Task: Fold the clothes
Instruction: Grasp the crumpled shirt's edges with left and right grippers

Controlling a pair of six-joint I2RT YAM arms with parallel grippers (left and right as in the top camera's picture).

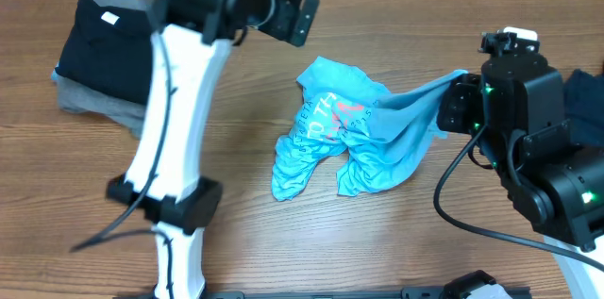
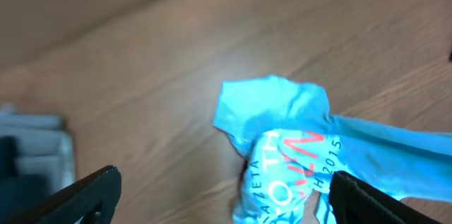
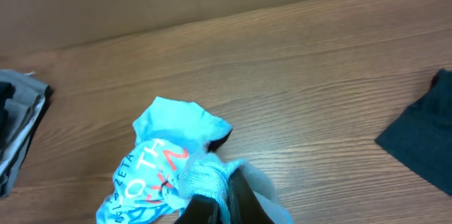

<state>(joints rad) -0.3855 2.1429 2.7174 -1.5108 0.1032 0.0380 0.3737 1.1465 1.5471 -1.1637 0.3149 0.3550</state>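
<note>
My left gripper (image 1: 300, 18) hangs above the table (image 1: 311, 242) with its jaws spread wide and nothing between them. The left wrist view shows only the tips of its 2 fingers (image 2: 92, 192), at the bottom corners. My right gripper (image 3: 215, 196) is pinched on a fold of the light blue T-shirt (image 1: 354, 139). The cloth covers the fingertips there and the frame edge cuts off the rest.

The shirt lies crumpled mid-table, with 1 strip stretched toward my right jaws. Its print is creased, so I can read only fragments. At the left, a stack of dark shirts (image 1: 94, 40) rests on a grey shirt (image 1: 90, 101), partly hidden by my left arm (image 1: 175, 129). At the right, a dark garment (image 3: 424, 136) is cut off by the edge.
</note>
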